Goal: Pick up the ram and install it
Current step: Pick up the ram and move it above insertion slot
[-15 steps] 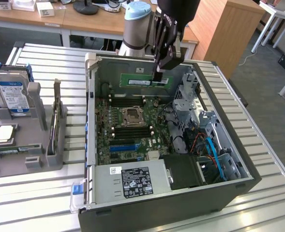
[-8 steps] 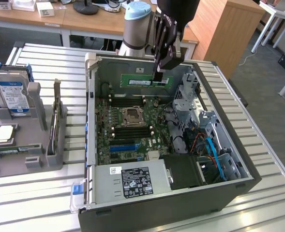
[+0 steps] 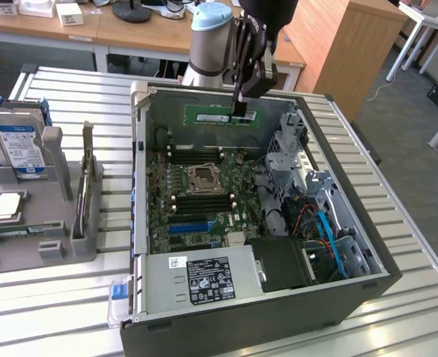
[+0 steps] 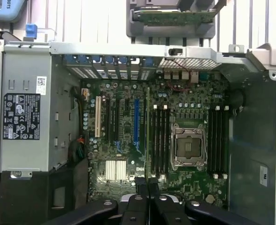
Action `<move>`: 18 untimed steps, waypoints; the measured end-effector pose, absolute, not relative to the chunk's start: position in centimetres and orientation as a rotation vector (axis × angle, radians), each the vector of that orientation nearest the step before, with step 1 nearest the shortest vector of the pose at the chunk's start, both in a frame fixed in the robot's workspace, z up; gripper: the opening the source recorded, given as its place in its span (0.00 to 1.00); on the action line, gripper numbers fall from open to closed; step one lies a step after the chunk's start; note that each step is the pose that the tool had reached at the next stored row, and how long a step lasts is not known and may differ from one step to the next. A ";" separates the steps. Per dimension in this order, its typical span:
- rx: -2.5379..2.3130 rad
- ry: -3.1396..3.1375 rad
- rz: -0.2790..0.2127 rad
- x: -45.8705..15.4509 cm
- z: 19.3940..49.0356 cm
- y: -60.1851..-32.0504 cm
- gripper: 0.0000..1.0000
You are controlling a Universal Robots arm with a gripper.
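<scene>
The ram (image 3: 215,115) is a long green stick with a white label. It hangs level on its long edge above the far side of the open computer case (image 3: 140,186). My gripper (image 3: 241,111) is shut on it near the end at the exterior view's right. In the wrist view the ram (image 4: 148,131) appears edge-on as a thin line running out from between the black fingertips (image 4: 140,187) of my gripper (image 4: 148,185). It hovers over the motherboard (image 4: 128,140), beside the black memory slots (image 4: 160,140) next to the processor socket (image 4: 189,146).
A grey holder (image 3: 47,238) at the exterior view's left carries a hard drive (image 3: 18,145) with a blue label and a square silver processor chip (image 3: 7,207). The silver power supply (image 3: 204,275), blue cables (image 3: 326,230) and metal drive cage (image 3: 285,152) crowd the case.
</scene>
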State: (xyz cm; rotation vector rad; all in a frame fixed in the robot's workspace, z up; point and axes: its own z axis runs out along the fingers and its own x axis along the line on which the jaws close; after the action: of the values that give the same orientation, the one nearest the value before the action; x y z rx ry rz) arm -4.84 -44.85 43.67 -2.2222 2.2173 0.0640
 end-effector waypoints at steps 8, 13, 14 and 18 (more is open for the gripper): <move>-2.218 2.221 0.064 -4.8 43.6 -42.6 0.12; -2.217 2.223 0.064 -4.8 43.6 -42.0 0.12; -2.217 2.223 0.064 -4.8 43.6 -42.0 0.12; -2.217 2.223 0.064 -4.8 43.3 -42.0 0.12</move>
State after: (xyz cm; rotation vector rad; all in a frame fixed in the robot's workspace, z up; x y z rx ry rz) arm -4.84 -42.01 43.34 -2.2167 2.2227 0.0640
